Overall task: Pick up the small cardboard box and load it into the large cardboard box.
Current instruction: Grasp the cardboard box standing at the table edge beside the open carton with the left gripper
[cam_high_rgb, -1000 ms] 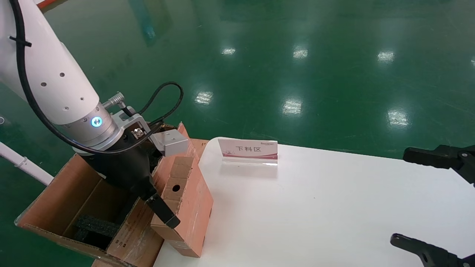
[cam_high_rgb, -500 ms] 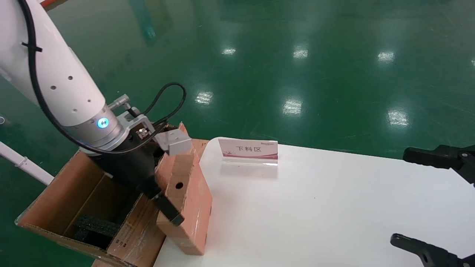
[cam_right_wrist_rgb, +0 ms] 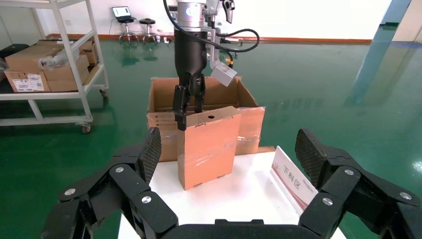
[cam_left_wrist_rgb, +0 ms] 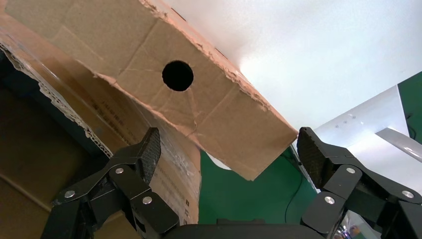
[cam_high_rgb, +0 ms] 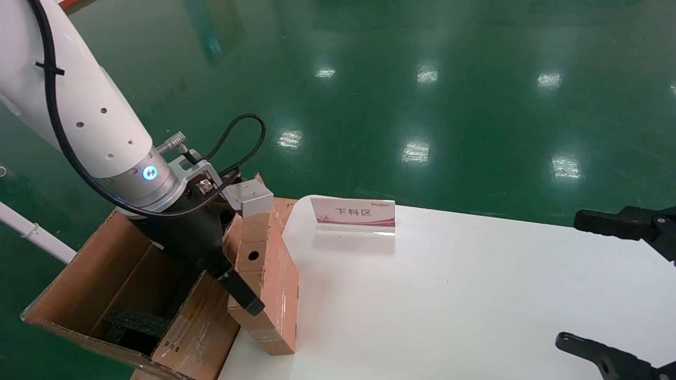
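Observation:
The small cardboard box stands upright at the left edge of the white table, its panel with a round hole facing up. It leans close against a flap of the large cardboard box, which sits open beside the table. My left gripper hangs over the small box's top end, open. In the left wrist view one pad sits by the box's corner, the other is clear of it. My right gripper waits open at the table's right edge.
Black foam lies in the bottom of the large carton. A small sign stand is at the table's back edge. In the right wrist view a wheeled shelf with cartons stands on the green floor behind.
My left gripper has moved a little to the right. The small box has shifted with it slightly. The right arm has not moved.

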